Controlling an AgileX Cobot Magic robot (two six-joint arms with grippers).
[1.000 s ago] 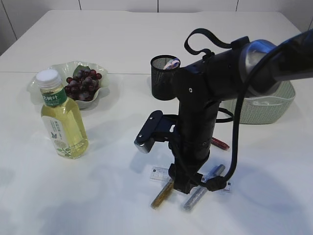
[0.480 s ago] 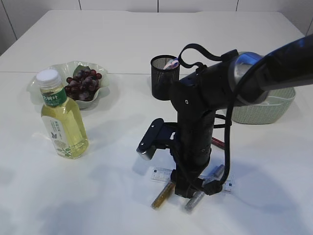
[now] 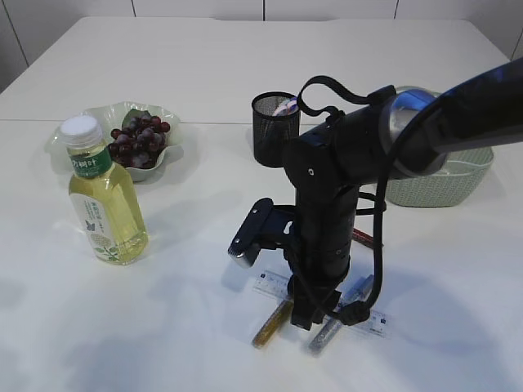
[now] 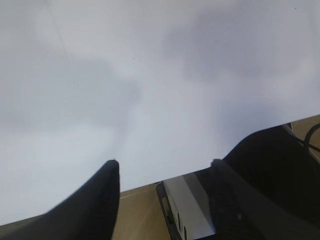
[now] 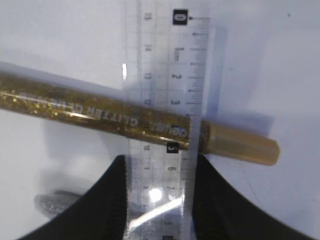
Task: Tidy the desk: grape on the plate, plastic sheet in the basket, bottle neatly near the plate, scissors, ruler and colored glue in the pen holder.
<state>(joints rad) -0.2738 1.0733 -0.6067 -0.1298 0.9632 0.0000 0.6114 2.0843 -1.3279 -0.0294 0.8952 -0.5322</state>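
Observation:
My right gripper point(image 5: 159, 159) points straight down at the table, its jaws shut on the two long edges of the clear ruler point(image 5: 160, 100). A gold glitter glue point(image 5: 90, 107) crosses the ruler just beyond the fingertips. In the exterior view the same gripper point(image 3: 302, 318) stands on the ruler point(image 3: 274, 284), between the gold glue point(image 3: 270, 327) and a silver glue point(image 3: 327, 333). A red glue point(image 3: 368, 239) lies behind the arm. The grapes point(image 3: 140, 137) are on the plate point(image 3: 98, 114), with the bottle point(image 3: 102, 196) upright in front. My left gripper point(image 4: 165, 167) is open and empty. The plastic sheet is out of view.
A black mesh pen holder point(image 3: 270, 131) stands behind the right arm, with a pink tip showing inside that I cannot identify. A green basket point(image 3: 441, 184) sits at the right, partly hidden by the arm. The left wrist view shows the table's edge point(image 4: 150, 180) and floor.
The right arm has come down onto the ruler and its jaws have narrowed against the ruler's edges. The bottle, plate and glues have not moved.

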